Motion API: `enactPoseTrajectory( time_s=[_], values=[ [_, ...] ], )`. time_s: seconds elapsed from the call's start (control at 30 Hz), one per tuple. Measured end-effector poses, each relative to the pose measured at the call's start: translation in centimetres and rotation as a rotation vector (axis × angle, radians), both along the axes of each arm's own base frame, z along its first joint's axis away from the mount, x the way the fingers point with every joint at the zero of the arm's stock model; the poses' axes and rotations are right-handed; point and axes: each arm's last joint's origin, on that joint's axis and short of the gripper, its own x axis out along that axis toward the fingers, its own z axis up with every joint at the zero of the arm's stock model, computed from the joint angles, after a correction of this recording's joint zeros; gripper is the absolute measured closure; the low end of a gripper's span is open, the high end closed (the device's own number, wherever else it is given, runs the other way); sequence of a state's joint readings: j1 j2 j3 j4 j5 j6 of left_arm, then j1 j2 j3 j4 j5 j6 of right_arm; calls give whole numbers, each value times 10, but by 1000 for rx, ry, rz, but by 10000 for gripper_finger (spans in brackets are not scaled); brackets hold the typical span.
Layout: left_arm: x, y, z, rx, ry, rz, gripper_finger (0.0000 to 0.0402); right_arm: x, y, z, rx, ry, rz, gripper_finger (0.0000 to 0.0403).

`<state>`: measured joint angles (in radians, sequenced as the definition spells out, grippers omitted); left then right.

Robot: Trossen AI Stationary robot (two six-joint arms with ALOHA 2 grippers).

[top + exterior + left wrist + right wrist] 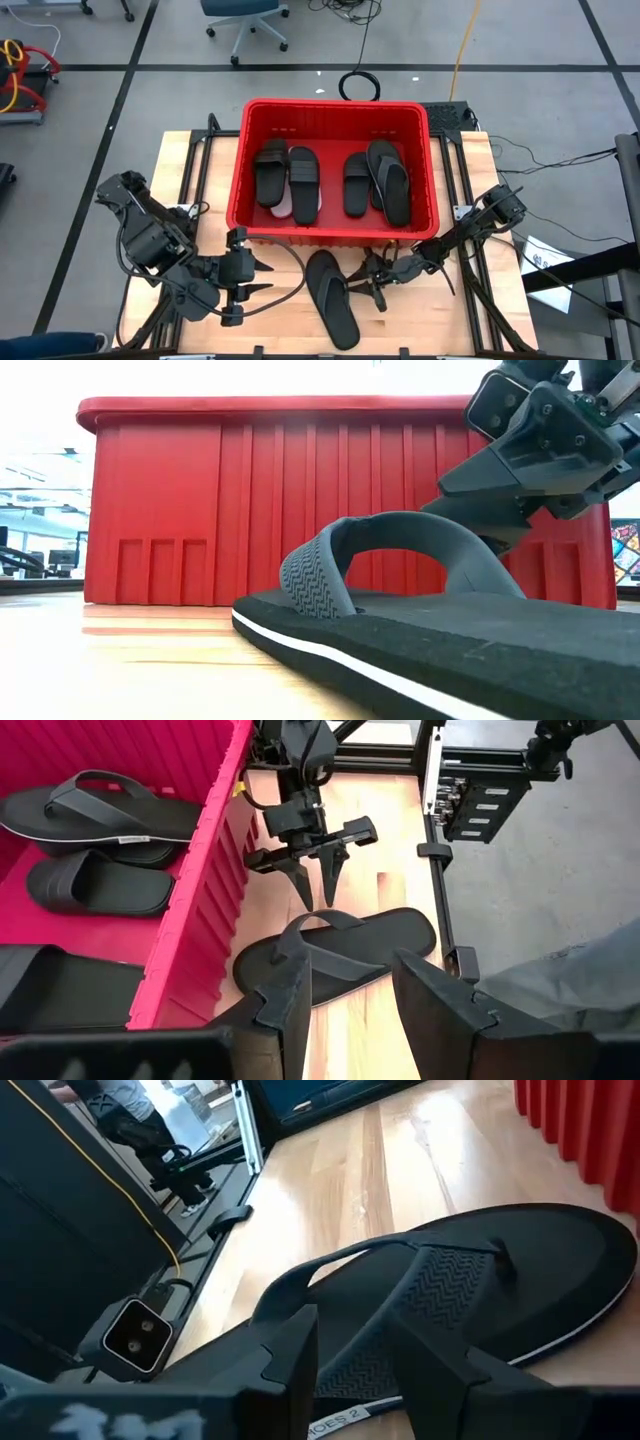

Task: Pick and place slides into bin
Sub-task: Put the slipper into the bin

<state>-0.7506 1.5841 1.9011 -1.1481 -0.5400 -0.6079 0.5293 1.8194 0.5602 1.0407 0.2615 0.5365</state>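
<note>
The right gripper [375, 283] holds its jaws apart, tips low beside the strap of a black thong flip-flop [333, 297], not touching it. That flip-flop lies flat on the pale wooden bench [190, 170] just in front of the bin [335, 108], its strap embossed with a zigzag tread and its foam sole edged by a thin white line. The left gripper [262, 280] waits nearby, jaws open. The red, rib-walled bin holds several black slides [287, 176] lying flat.
</note>
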Motion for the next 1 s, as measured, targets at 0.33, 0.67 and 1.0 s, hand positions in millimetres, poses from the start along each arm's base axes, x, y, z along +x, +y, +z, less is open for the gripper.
enactPoseTrajectory(
  time_s=[0.33,0.67,1.0],
  values=[
    [0,0,0,8,-1,-7,263,-1,0,-2,13,26,-7,287],
    [0,0,0,17,-1,-13,263,-1,-3,-5,-6,56,-20,287],
    [0,0,0,17,-1,-13,263,-2,-4,-9,21,95,-89,287]
  ],
)
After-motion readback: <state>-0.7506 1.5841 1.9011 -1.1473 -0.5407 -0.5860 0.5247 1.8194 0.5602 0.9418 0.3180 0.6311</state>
